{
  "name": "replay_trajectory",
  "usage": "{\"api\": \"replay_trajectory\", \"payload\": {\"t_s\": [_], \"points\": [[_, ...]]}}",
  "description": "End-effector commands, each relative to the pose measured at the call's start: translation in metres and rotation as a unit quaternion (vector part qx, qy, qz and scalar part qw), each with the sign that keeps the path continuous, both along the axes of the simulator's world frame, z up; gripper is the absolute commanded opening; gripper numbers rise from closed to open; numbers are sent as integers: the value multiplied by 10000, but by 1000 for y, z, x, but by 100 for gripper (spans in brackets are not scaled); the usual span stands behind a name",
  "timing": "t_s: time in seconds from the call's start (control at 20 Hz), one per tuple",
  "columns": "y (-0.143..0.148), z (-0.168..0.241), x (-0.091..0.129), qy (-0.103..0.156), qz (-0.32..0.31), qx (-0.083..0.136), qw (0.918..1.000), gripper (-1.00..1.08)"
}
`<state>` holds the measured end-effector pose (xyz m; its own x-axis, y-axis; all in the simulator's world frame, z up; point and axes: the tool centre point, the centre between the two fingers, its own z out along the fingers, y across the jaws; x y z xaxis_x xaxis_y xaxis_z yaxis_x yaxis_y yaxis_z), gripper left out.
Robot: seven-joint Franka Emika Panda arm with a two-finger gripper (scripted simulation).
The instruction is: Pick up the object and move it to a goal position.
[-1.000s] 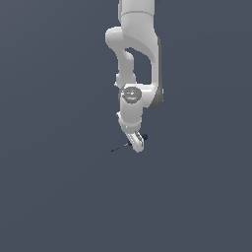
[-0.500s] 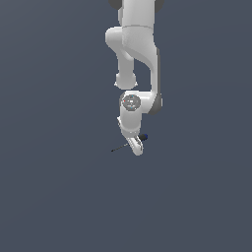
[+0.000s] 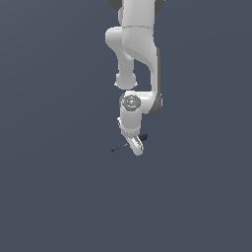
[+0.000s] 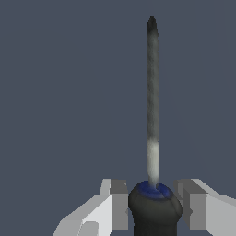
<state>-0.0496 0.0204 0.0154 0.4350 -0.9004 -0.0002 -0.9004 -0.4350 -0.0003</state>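
From the exterior view I saw my one arm [image 3: 139,59] folded down over the plain grey tabletop [image 3: 54,197], wrist tipped so the gripper [image 3: 137,146] sat low at the screwdriver [image 3: 127,143]. I judged that posture was chosen to bring the fingers in across the handle, not along it. The screwdriver lay nearly flat, its thin shaft poking out toward the exterior view's left and its blue-capped end showing just on the other side of the gripper. Whether it rested on the tabletop or hung slightly clear of it I could not tell from there. Count in this view: one arm, one screwdriver, nothing else on the surface, and no goal marker that I could make out.

From the wrist view the layout was plainer. Two fingers [image 4: 113,207] stood one on each side of the black handle [image 4: 154,212], with the blue ring where the shaft leaves it and the shaft [image 4: 152,92] running straight away from the camera. No clear gap showed between either pad and the handle, so I read the fingers as closed and already pinching, with the handle centred between them. That centring looked deliberate to me: closing there was meant to catch the thickest part squarely. Count here: two fingers, one handle, one shaft.
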Motion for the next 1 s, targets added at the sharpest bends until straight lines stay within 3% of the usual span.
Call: {"api": "replay_trajectory", "payload": {"t_s": [0.0, 0.5, 0.95], "points": [[0, 0, 0, 0, 0, 0, 10000, -100], [-12, 27, 1, 0, -3, 3, 10000, -100], [-42, 99, 4, 2, -8, 5, 10000, -100]]}}
